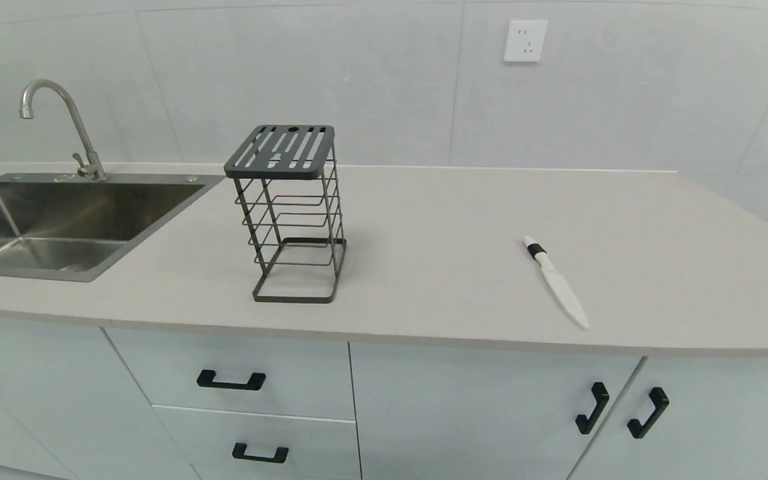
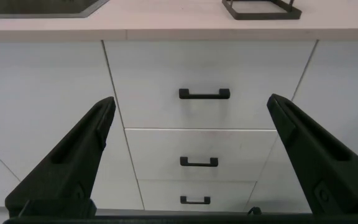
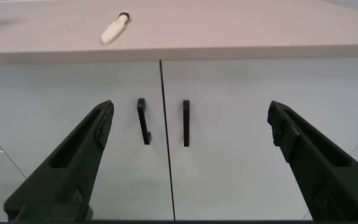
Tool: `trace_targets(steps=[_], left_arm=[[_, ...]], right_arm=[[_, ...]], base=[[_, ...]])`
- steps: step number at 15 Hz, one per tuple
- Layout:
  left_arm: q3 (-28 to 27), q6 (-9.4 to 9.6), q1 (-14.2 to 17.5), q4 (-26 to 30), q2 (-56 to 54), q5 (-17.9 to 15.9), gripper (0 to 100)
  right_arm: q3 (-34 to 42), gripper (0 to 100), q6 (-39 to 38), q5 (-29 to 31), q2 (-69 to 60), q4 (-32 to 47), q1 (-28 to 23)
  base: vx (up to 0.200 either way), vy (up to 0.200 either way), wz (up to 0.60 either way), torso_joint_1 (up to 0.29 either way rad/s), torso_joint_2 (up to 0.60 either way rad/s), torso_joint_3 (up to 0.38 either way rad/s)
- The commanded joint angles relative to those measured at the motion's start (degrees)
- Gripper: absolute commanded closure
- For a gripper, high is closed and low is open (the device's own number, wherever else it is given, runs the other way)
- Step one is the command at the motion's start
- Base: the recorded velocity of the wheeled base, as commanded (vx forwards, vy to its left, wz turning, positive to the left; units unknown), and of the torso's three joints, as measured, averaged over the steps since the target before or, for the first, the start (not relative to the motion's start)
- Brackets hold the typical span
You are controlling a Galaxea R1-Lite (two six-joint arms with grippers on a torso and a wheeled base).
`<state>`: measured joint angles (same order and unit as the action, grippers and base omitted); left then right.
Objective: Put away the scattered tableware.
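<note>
A: In the head view, where is the thing to put away?

B: A white knife [image 1: 555, 280] lies flat on the right part of the countertop [image 1: 437, 220]. It is well apart from the black wire knife rack [image 1: 289, 210], which stands upright near the sink [image 1: 57, 220]. Its long axis goes diagonally. The end with the black band points to the wall, and the long tapering end points to the front edge and a little to the right.

A: And the left wrist view?

B: The left gripper [image 2: 191, 102] is spread wide, with nothing between its fingers. It is lower than the countertop, in front of the drawers. I see a drawer handle [image 2: 204, 94] and, higher up, the foot of the knife rack [image 2: 263, 9].

A: The right wrist view?

B: The right gripper [image 3: 191, 107] is also spread and empty, facing two door handles [image 3: 143, 121]. The white knife [image 3: 114, 30] is above it on the countertop.

A: How to do the step well?

B: I judge the right arm should take it, because it is the nearer one. It must first rise over the counter edge, then turn so the fingers close across the long axis. I cannot tell surely which end is the blade, so a grip near the black band seems safest. Afterwards the knife must stand upright to enter a slot in the rack's top.
</note>
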<state>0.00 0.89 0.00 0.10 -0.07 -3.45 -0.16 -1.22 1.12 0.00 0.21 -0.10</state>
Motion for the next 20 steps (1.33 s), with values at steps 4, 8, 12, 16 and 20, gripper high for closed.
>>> trace_targets(steps=[4,8,12,16,20], left_arm=[[0.00,-0.01,0.00,-0.01,0.07,0.02,0],[0.00,-0.01,0.00,-0.01,0.07,0.02,0],[0.00,-0.01,0.00,-0.01,0.07,0.02,0],[0.00,-0.01,0.00,0.08,0.07,0.02,0],[0.00,-0.01,0.00,-0.01,0.07,0.11,0]], right_arm=[[-0.02,0,-0.01,0.02,0.09,-0.03,0.01],[-0.02,0,-0.01,0.02,0.09,-0.03,0.01],[-0.02,0,-0.01,0.02,0.09,-0.03,0.01],[-0.02,0,-0.01,0.02,0.09,-0.03,0.01],[-0.02,0,-0.01,0.02,0.09,-0.03,0.01]], base=[[0.000,0.000,0.00,0.318,-0.50,-0.240],[0.000,0.000,0.00,0.281,-0.53,-0.249],[0.000,0.000,0.00,0.292,-0.56,-0.271],[0.000,0.000,-0.45,0.087,-0.17,-0.080],[0.000,0.000,0.00,0.000,0.00,0.000]])
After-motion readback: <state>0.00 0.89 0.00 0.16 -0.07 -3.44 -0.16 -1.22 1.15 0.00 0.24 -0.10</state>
